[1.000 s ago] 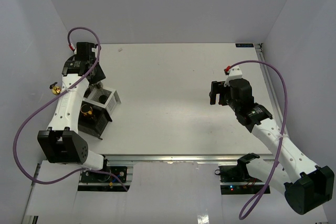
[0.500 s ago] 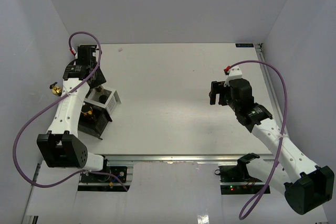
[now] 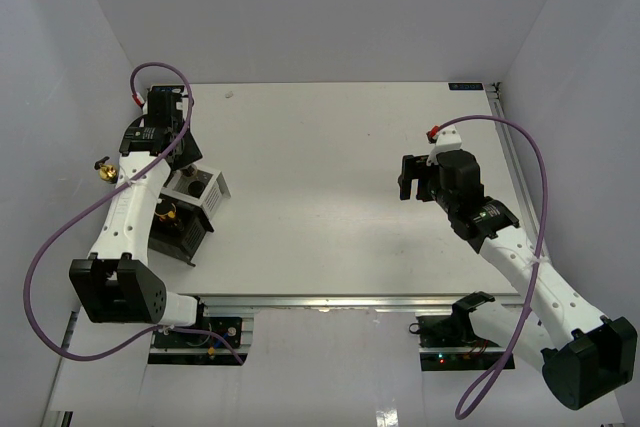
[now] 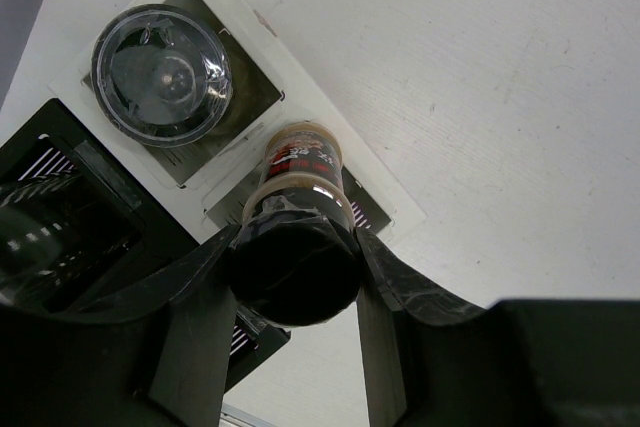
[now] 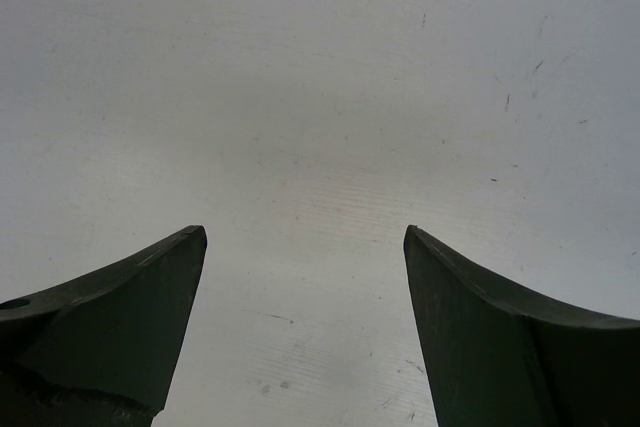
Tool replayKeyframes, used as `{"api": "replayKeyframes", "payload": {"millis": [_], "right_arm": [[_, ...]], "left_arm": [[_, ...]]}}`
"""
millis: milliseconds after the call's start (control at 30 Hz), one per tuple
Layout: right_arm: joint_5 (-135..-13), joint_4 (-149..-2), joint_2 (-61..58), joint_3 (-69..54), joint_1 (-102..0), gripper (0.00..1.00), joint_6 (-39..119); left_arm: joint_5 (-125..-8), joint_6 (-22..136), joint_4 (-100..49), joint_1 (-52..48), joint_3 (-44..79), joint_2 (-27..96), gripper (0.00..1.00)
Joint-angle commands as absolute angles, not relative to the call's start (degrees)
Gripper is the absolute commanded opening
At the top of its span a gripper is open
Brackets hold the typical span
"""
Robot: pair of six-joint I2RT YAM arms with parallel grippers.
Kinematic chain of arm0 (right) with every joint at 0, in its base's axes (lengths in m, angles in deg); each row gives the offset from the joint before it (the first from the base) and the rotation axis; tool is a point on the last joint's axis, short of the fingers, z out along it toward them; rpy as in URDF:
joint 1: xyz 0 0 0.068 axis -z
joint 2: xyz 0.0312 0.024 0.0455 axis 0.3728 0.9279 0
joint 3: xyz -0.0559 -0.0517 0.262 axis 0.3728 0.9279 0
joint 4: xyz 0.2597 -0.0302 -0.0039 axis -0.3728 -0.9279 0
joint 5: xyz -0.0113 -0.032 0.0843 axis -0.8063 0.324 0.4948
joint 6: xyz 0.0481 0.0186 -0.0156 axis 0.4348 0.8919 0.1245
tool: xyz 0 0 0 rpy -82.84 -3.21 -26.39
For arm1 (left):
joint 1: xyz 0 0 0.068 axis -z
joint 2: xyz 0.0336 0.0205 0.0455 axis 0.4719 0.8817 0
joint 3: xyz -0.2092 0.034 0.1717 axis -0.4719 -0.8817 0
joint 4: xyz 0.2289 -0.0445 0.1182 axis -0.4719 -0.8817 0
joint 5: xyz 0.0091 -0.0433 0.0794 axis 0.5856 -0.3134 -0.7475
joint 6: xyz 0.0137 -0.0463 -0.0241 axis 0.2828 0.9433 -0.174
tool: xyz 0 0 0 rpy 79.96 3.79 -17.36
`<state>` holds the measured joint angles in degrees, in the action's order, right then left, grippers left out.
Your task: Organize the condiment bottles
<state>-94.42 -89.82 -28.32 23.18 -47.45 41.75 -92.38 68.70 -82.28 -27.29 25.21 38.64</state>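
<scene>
In the left wrist view my left gripper (image 4: 295, 247) is shut on the black cap of the slim bottle with a black and red label. The bottle stands upright with its foot at a white compartment of the rack (image 4: 262, 29); whether it rests on the floor there I cannot tell. In the adjoining compartment sits the squat clear jar with grey lid (image 4: 160, 72). From above, the left gripper (image 3: 183, 159) hovers over the rack (image 3: 216, 197), and the gold cap of the tall bottle (image 3: 166, 213) shows in a dark compartment. My right gripper (image 3: 408, 179) stands open over bare table (image 5: 320, 97), holding nothing.
The rack sits close to the table's left edge, partly under the left arm. A purple cable (image 3: 160, 72) loops above the left wrist. A metal rail (image 3: 505, 137) runs along the table's right side.
The left arm has barely moved over the rack, still holding the slim bottle. The right arm has not moved.
</scene>
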Motion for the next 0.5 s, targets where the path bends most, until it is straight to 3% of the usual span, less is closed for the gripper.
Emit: {"api": "replayKeyframes", "payload": {"millis": [0,467], "right_arm": [[-94.0,-87.4,-29.2,23.9,-47.2,0.87,41.7],[-93.4,-87.6,-28.8,23.2,-47.3,0.87,41.5]], "left_arm": [[-93.2,69.2,-83.1,-27.6,24.3,36.6,0.00],[-93.0,69.0,-85.6,-27.6,25.8,36.6,0.00]]}}
